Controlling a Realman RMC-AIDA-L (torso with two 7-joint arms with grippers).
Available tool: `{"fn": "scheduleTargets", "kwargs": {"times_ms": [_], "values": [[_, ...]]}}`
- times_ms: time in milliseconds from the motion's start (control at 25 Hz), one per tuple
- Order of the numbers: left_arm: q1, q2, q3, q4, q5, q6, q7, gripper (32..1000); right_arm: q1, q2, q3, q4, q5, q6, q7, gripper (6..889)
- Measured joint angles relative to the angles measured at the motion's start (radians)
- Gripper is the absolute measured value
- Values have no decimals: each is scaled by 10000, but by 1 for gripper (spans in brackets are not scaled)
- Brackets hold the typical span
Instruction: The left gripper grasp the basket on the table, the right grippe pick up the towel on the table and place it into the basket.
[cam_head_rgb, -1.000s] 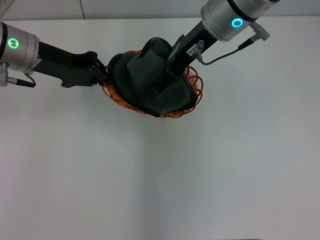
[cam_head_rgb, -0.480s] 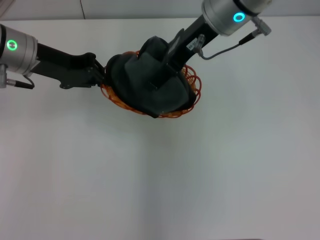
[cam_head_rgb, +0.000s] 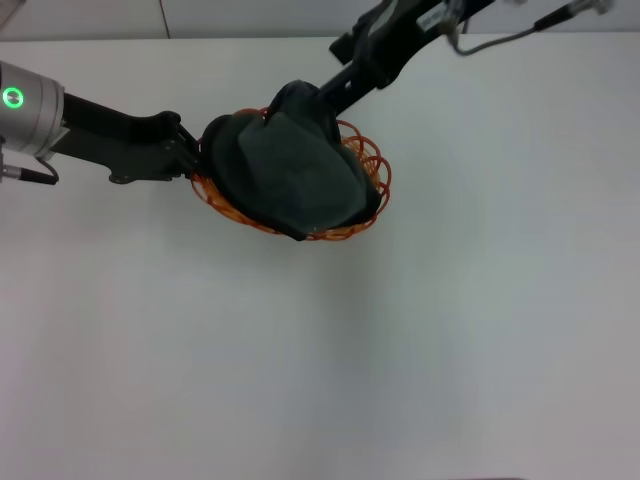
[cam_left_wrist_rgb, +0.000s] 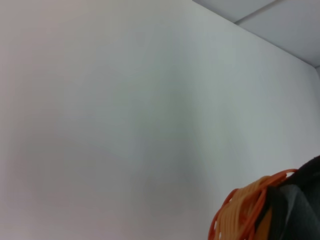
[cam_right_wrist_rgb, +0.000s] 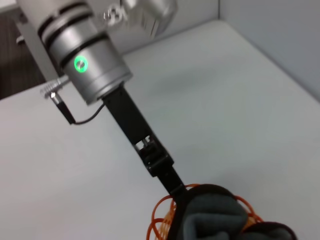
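The orange wire basket (cam_head_rgb: 372, 165) stands on the white table (cam_head_rgb: 450, 330) at the far middle. The dark grey towel (cam_head_rgb: 290, 175) fills it and bulges over the rim. My left gripper (cam_head_rgb: 195, 158) reaches in from the left and is shut on the basket's left rim. My slim black right gripper (cam_head_rgb: 325, 98) comes down from the far right, its tip at the towel's raised far edge. The right wrist view shows the left gripper (cam_right_wrist_rgb: 167, 177) clamped at the basket (cam_right_wrist_rgb: 162, 220) beside the towel (cam_right_wrist_rgb: 215, 215). The left wrist view catches the basket (cam_left_wrist_rgb: 245, 215) and towel (cam_left_wrist_rgb: 300, 200).
White table top spreads out on every side of the basket. Its far edge (cam_head_rgb: 200, 38) runs just behind the basket, with a grey wall beyond. The right arm's grey cable (cam_head_rgb: 500, 38) hangs at the far right.
My right gripper has pulled back up and away from the middle of the towel to its far edge. The towel has stayed in the basket. The left arm and basket shifted slightly left.
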Motion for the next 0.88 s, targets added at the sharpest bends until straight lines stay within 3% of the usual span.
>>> {"fn": "scheduleTargets", "kwargs": {"times_ms": [200,360,880], "values": [[66,19,-20,0,0,-6,-4,74,-95,-3,740,-688,2,-732,40,876],[68,22,-16,0,0,-8,1,74,-140,-14,1083,-824,0,-1065,40,873],[81,25,-29,0,24,-9,6,74,-328,-14,1136,-1287,1,-1191,46,868]]}}
